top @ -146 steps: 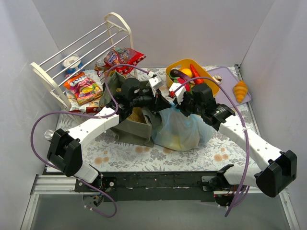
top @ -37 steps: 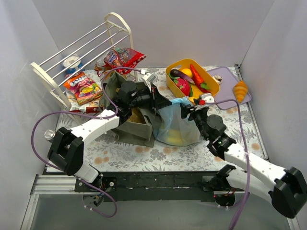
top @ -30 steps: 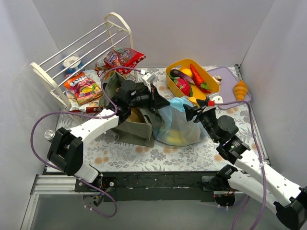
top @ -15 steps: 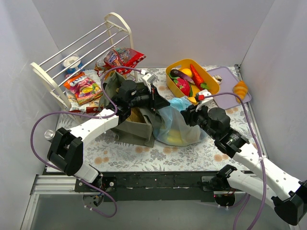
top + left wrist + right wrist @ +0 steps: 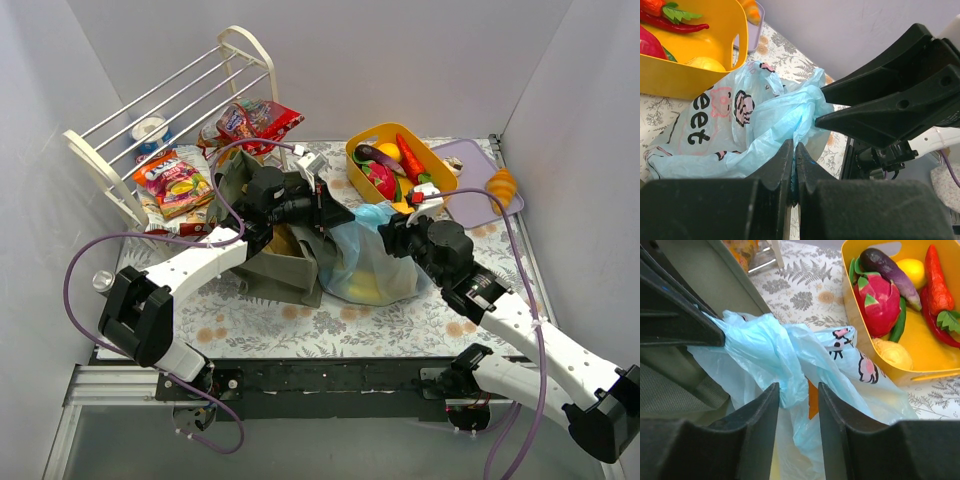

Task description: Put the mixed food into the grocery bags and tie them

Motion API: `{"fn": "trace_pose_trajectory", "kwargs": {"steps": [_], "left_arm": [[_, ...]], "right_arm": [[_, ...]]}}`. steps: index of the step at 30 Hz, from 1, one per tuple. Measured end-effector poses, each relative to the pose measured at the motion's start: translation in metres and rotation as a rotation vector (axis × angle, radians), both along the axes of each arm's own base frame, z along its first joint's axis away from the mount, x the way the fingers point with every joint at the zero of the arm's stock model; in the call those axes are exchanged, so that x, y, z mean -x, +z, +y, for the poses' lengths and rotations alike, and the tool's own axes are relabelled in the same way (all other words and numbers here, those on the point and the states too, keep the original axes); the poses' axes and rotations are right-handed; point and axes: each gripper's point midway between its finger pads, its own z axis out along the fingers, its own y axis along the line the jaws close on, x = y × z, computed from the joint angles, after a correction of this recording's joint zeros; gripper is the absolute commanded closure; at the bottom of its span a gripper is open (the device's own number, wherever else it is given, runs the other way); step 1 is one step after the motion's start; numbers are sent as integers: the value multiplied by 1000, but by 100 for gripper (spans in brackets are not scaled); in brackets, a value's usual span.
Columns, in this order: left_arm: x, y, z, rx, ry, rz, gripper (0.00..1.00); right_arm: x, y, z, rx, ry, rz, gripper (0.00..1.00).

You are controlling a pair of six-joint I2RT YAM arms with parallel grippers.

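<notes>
The blue bag [image 5: 368,262] sat slumped in the middle of the table [image 5: 250,322], pressed against the green tote [image 5: 272,268] on its left and just in front of the yellow tub [image 5: 447,184]; something yellow showed through its thin skin, so it seemed to have food in it.

Both arms met over its mouth, and I took the step in hand to be the tying. The left gripper [image 5: 793,148] was pinched tight on a gathered strip of the bag's top, pulling it out taut toward the tote; that looked like an anchor, keeping the plastic stretched so that the other arm had something firm to work against. The right gripper [image 5: 797,390] came in from the tub side with its jaws partly apart, straddling a second twisted strip of blue plastic; the plastic lay against one finger [image 5: 757,420] while a gap showed beside the other, so I judged it to be around the strip rather than clamped on it.

The film looked slippery and thin; a hard tug might tear it or slide it out of the grip.

Much of the job looked undone; toy vegetables [image 5: 385,172] lay in the tub and snack packets [image 5: 175,182] sat by the rack [image 5: 150,108], and I could not see how the tote's straps lay.
</notes>
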Motion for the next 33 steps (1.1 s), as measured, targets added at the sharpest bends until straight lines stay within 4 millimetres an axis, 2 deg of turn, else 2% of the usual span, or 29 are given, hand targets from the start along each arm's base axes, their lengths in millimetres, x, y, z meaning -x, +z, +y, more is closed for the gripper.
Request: {"fn": "trace_pose_trajectory", "kwargs": {"steps": [1,4,7,10,15,22,33], "left_arm": [[0,0,0,0,-2,0,100],[1,1,0,2,-6,-1,100],[1,3,-1,5,-9,-3,100],[0,7,-1,12,-10,-8,100],[0,9,-2,17,-9,0,100],[-1,10,-5,24,-15,11,100],[2,5,-11,21,-29,36,100]], "right_arm": [[-1,3,1,-7,0,-12,70],[-5,13,4,-22,5,-54,90],[-10,16,9,-27,15,-74,99],[-16,10,16,-22,28,-68,99],[-19,-11,24,-4,51,-34,99],[-21,-15,31,-38,65,-37,99],[-59,-19,18,-50,-57,-89,99]]}}
